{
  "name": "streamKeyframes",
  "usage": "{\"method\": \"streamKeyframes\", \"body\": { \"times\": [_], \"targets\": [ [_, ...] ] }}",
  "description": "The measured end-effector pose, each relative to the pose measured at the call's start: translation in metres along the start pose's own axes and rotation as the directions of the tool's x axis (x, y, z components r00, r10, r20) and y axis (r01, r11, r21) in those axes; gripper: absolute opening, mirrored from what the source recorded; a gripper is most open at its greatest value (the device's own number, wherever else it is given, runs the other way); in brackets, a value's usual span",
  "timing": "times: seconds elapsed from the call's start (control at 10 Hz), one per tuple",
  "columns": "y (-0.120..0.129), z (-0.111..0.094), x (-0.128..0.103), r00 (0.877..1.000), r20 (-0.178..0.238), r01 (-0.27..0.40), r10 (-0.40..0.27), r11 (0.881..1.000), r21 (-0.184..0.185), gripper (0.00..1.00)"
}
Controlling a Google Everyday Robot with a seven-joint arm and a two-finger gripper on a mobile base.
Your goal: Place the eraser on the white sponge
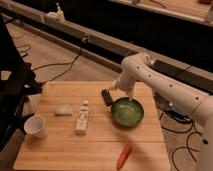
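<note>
The eraser [106, 96] is a small black block lying on the wooden table [100, 145], just left of the green bowl [127, 112]. The white sponge [63, 109] is a flat pale pad lying further left on the table, apart from the eraser. My white arm reaches in from the right, and the gripper [119, 87] hangs well above the table's far side, just right of and above the eraser, by the bowl's far rim. I see nothing held in it.
A white bottle-like object [81, 120] lies between the sponge and the bowl. A white cup [35, 126] stands at the front left. An orange-red carrot-like item [123, 156] lies at the front edge. Cables run across the floor behind, and a dark stand is at the left.
</note>
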Motion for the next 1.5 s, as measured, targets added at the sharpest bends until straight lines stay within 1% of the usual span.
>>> {"method": "streamKeyframes", "body": {
  "times": [0.1, 0.2, 0.3, 0.4, 0.5, 0.6, 0.8, 0.9, 1.1, 1.2, 1.3, 1.4, 1.5],
  "targets": [
    [0.002, 0.0, 0.0, 1.0, 0.0, -0.001, 0.001, 1.0, -0.003, 0.8],
    [0.008, 0.001, 0.003, 1.0, -0.01, -0.007, 0.006, 1.0, -0.015, 0.8],
    [0.016, 0.003, 0.011, 1.0, -0.027, -0.016, 0.015, 0.999, -0.031, 0.8],
    [0.022, 0.008, 0.023, 0.999, -0.049, -0.016, 0.014, 0.998, -0.057, 0.8],
    [0.02, 0.016, 0.033, 0.998, -0.06, 0.007, -0.013, 0.996, -0.09, 0.8],
    [0.014, 0.024, 0.042, 0.997, -0.07, 0.034, -0.042, 0.993, -0.113, 0.8],
    [0.004, 0.034, 0.059, 0.993, -0.091, 0.067, -0.08, 0.987, -0.145, 0.8],
    [-0.007, 0.04, 0.064, 0.99, -0.095, 0.086, -0.101, 0.984, -0.154, 0.8],
    [-0.032, 0.051, 0.072, 0.984, -0.111, 0.125, -0.141, 0.982, -0.143, 0.8],
    [-0.045, 0.055, 0.078, 0.98, -0.124, 0.14, -0.155, 0.982, -0.123, 0.8],
    [-0.062, 0.061, 0.081, 0.977, -0.134, 0.156, -0.168, 0.983, -0.093, 0.8],
    [-0.075, 0.068, 0.081, 0.975, -0.136, 0.17, -0.177, 0.983, -0.063, 0.8],
    [-0.084, 0.076, 0.081, 0.975, -0.134, 0.175, -0.179, 0.984, -0.038, 0.8]
  ]
}}
